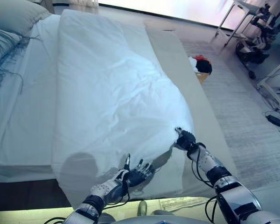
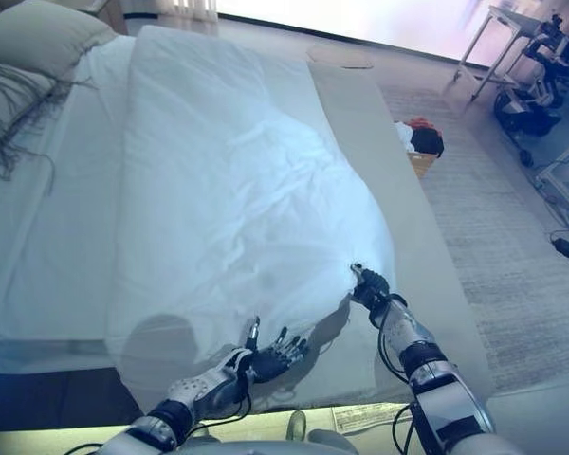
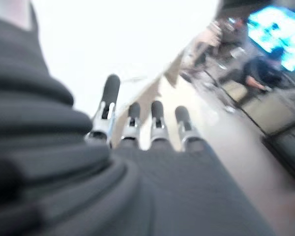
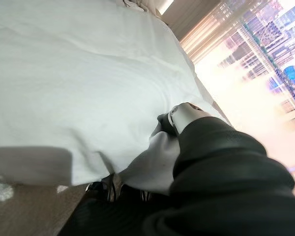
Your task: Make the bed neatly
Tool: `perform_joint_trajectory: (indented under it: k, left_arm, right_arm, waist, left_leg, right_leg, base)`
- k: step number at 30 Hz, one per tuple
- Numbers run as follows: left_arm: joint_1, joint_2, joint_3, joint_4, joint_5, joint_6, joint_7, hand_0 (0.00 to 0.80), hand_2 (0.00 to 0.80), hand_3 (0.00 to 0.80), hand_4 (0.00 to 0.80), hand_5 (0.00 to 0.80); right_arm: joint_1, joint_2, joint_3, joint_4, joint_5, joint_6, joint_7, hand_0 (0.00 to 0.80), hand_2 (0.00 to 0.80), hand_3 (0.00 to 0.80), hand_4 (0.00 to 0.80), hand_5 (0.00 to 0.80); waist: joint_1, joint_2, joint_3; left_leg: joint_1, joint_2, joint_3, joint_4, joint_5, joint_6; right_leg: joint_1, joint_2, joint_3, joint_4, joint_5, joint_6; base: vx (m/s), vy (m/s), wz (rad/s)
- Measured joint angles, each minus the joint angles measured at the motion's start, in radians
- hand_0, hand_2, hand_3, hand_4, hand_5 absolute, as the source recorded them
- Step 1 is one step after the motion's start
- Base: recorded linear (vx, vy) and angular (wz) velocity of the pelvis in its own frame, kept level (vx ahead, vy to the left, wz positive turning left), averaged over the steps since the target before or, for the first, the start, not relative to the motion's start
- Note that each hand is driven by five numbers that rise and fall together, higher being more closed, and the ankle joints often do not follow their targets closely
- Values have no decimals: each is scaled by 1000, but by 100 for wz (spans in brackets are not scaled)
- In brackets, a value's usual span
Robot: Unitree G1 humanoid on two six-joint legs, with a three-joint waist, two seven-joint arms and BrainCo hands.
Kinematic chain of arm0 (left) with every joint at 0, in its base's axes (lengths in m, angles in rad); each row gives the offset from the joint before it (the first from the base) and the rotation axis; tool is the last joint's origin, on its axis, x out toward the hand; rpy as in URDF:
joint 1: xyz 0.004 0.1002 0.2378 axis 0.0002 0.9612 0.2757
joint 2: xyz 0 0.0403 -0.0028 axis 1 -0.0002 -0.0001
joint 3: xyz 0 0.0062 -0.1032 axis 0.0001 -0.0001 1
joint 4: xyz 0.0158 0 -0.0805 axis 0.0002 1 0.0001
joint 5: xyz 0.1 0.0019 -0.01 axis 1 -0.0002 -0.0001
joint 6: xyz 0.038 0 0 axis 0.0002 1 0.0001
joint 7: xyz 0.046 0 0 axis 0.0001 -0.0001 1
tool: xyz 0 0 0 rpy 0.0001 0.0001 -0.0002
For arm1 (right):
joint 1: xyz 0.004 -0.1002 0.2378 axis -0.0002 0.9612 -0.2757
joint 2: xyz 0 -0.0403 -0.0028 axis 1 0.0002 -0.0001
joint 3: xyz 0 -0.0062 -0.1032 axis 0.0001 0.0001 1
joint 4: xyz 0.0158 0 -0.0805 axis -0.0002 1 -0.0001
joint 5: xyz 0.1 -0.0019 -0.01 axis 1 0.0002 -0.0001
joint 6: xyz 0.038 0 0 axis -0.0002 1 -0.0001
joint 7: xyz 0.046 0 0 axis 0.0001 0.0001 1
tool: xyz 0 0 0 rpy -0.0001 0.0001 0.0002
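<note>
A white duvet [image 1: 107, 93] lies lengthwise on the bed, rumpled toward its near right corner. My right hand [image 1: 184, 138] is at that corner's edge, shut on the duvet. In the right wrist view its thumb [image 4: 184, 115] presses over a fold of the cloth [image 4: 147, 162], which drapes over the fingers. My left hand [image 1: 133, 175] hovers open near the duvet's near edge, fingers [image 3: 132, 123] straight and spread, holding nothing. A beige layer [image 1: 177, 60] shows bare along the bed's right side.
A grey-green pillow [image 1: 16, 14] and a blue fringed throw [image 1: 2, 51] lie at the bed's far left. A basket of clothes [image 1: 201, 67] stands on the rug right of the bed. Wheeled stands [image 1: 261, 37] crowd the far right.
</note>
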Motion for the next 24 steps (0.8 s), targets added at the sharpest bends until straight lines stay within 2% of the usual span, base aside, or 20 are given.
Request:
perform_joint_trajectory:
  k: [3, 8, 14, 20, 24]
  left_arm:
    - [0, -9, 1, -1, -25, -47, 12, 0, 0, 0, 0, 0]
    - [-2, -20, 33, 6, -29, -65, 113, 0, 0, 0, 0, 0]
    - [-13, -10, 90, 122, -36, -66, 237, 0, 0, 0, 0, 0]
    - [-12, 63, 140, 246, 103, 40, 276, 0, 0, 0, 0, 0]
    - [-13, 71, 145, 259, 169, 128, 261, 0, 0, 0, 0, 0]
  right_arm:
    - [26, 0, 0, -44, 0, 0, 3, 800, 800, 800, 800, 800]
    - [52, 0, -1, -60, -2, 1, 7, 800, 800, 800, 800, 800]
    - [52, -3, -1, -66, -2, 2, 14, 800, 800, 800, 800, 800]
    - [50, -8, -1, -106, -1, 1, 15, 800, 800, 800, 800, 800]
    - [45, -9, 0, -106, 0, 1, 15, 800, 800, 800, 800, 800]
  waist:
    - [-1, -2, 17]
    - [-1, 3, 20]
    - [-1, 6, 38]
    - [0, -11, 63]
    - [0, -22, 68]
  left_leg:
    - [0, 0, 0, 0, 0, 0]
    - [2, 0, -1, 0, -2, -3]
    - [8, 1, -4, 0, -2, -3]
    - [-4, 11, -3, 1, 3, -11]
    - [-15, 17, -4, 1, 4, -14]
  right_leg:
    - [1, -1, -2, 0, 0, 0]
    - [4, -1, -11, 0, 0, 0]
    - [14, -1, -13, 0, 0, 0]
    - [2, 8, -13, 0, 0, 0]
    - [-9, 15, -13, 0, 0, 0]
  base:
    - [11, 4, 0]
    - [47, 24, 2]
    - [6, -10, 2]
    - [-33, -50, -1]
    - [-13, -11, 0]
